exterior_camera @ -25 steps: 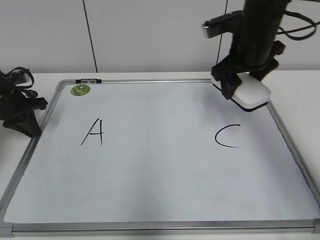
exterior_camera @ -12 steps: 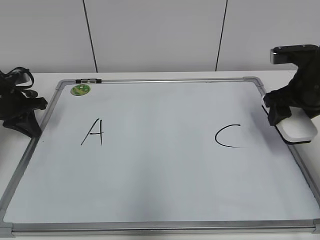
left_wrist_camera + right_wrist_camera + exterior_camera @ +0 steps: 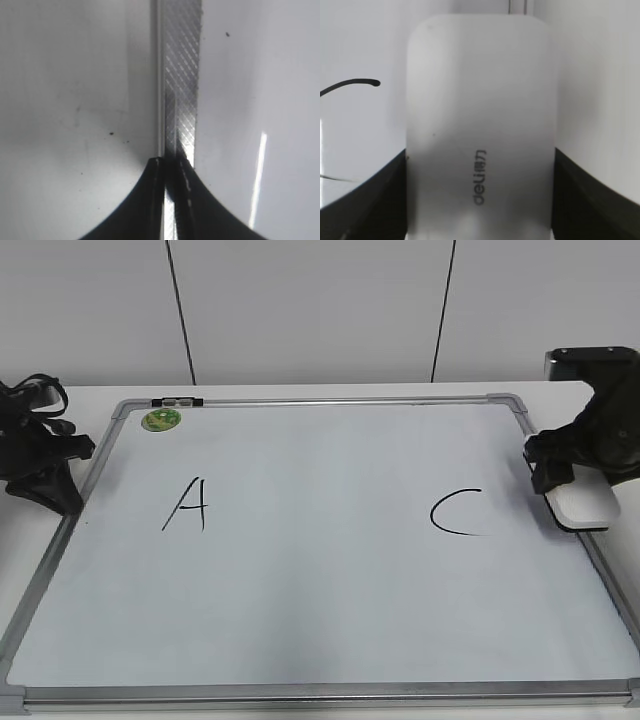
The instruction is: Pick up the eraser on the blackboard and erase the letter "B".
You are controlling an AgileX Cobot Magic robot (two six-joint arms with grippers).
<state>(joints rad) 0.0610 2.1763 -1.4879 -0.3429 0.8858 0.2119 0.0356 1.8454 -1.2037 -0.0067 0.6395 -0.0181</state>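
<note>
The blackboard [image 3: 300, 570] is a white board in a silver frame lying flat. A black "A" [image 3: 189, 505] is at its left and a black "C" [image 3: 456, 514] at its right. No letter "B" shows between them; that area is bare white. My right gripper [image 3: 572, 492] is shut on the white eraser [image 3: 582, 505], which sits at the board's right edge just right of the "C". In the right wrist view the eraser [image 3: 480, 135] fills the frame between the black fingers [image 3: 365, 200]. My left gripper [image 3: 171, 165] is shut and empty over the frame's left rail [image 3: 181, 75].
A small round green magnet [image 3: 160, 420] sits at the board's far left corner. The left arm [image 3: 40, 460] rests beside the board's left edge. A white wall with dark seams stands behind the table.
My right gripper carried the eraser from the board's far right corner forward and right to the right edge beside the "C", then lowered it slightly. The left arm has not moved.
</note>
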